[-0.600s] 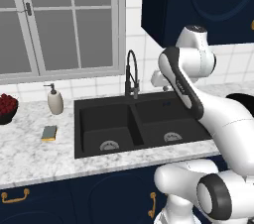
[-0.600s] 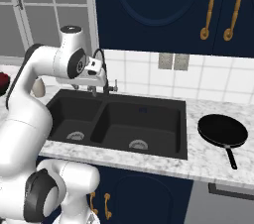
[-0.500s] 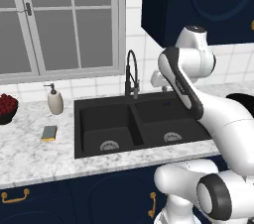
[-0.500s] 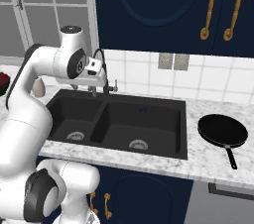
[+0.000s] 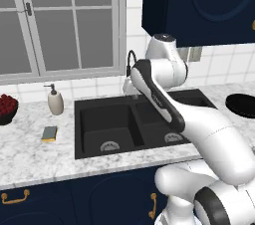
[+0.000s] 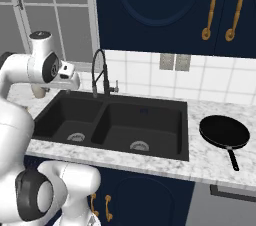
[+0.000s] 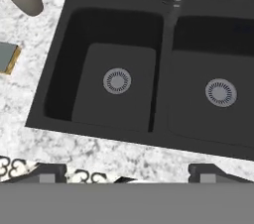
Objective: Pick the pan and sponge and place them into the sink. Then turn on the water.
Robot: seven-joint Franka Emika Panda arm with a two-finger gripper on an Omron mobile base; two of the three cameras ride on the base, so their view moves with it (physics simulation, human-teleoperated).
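- Nothing on the counter has moved; arm has shifted left above sink.
- Gripper spread wide, empty.
- Pan and sponge lie unpicked; next, reach one.

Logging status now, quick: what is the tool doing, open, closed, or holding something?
Tool: open, holding nothing, above the sink.

The marbled white-grey surface carried a black double-basin sink set into it. Left of the sink lay the sponge, near a beige soap dispenser and a dark bowl of red fruit. Right of the sink rested the black pan.
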